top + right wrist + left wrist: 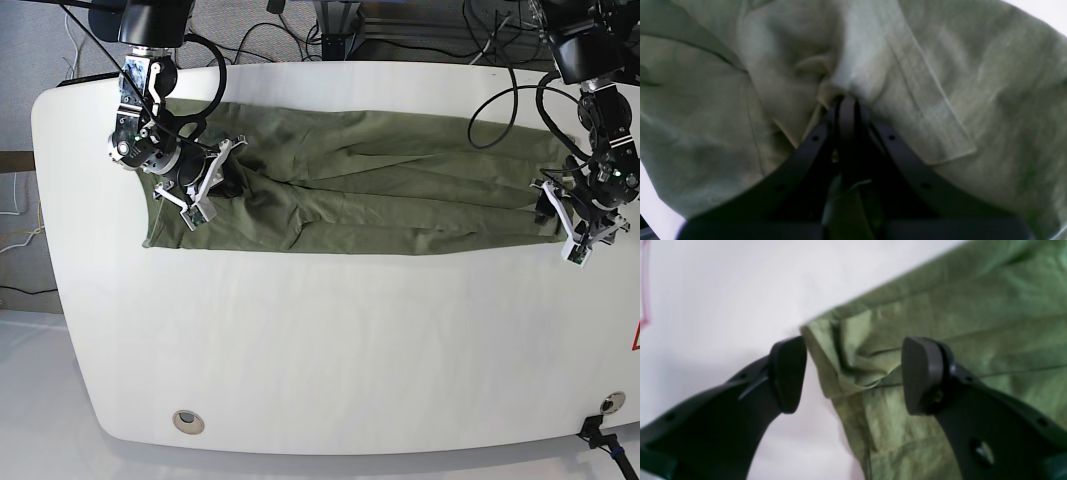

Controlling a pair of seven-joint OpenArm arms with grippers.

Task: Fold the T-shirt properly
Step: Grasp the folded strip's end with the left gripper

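Observation:
The olive-green T-shirt [380,190] lies as a long band across the far half of the white table [330,340]. In the left wrist view my left gripper [855,375] stands partly open over a rumpled corner of the T-shirt [973,323], one finger [788,373] over bare table, the other [923,376] over cloth; nothing is pinched. In the base view the left gripper [552,210] sits at the band's right end. My right gripper [848,100] is shut on a bunched fold of the T-shirt [973,83], near the band's left end [232,170].
Cables [500,90] trail over the table's far edge behind both arms. A round hole [185,421] sits near the front left corner, and a red mark [634,340] at the right edge. The table's rounded front edge runs along the bottom.

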